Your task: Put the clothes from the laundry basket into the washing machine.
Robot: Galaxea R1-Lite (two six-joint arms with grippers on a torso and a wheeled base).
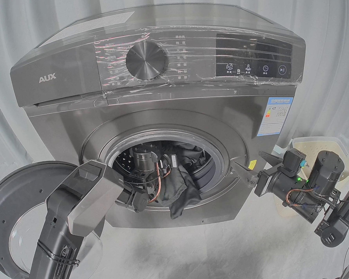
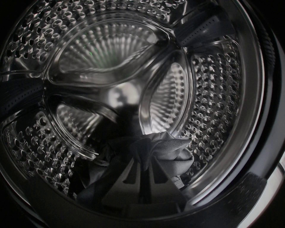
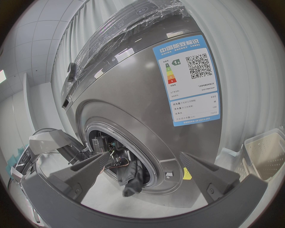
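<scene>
Clothes [image 1: 177, 190] hang over washer [image 1: 204, 116] rim at 6 o'clock, apparently half-fed by left claw [image 2: 145, 159] inside (grip: cannot tell); right claw [image 3: 144, 155] at 3 o'clock gapes empty.

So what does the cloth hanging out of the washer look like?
Find the big grey washing machine with its round door swung open. At the bottom of its hole, a dark cloth flops out over the rim. It is the only soft, droopy thing there; the left arm beside it is hard.
</scene>
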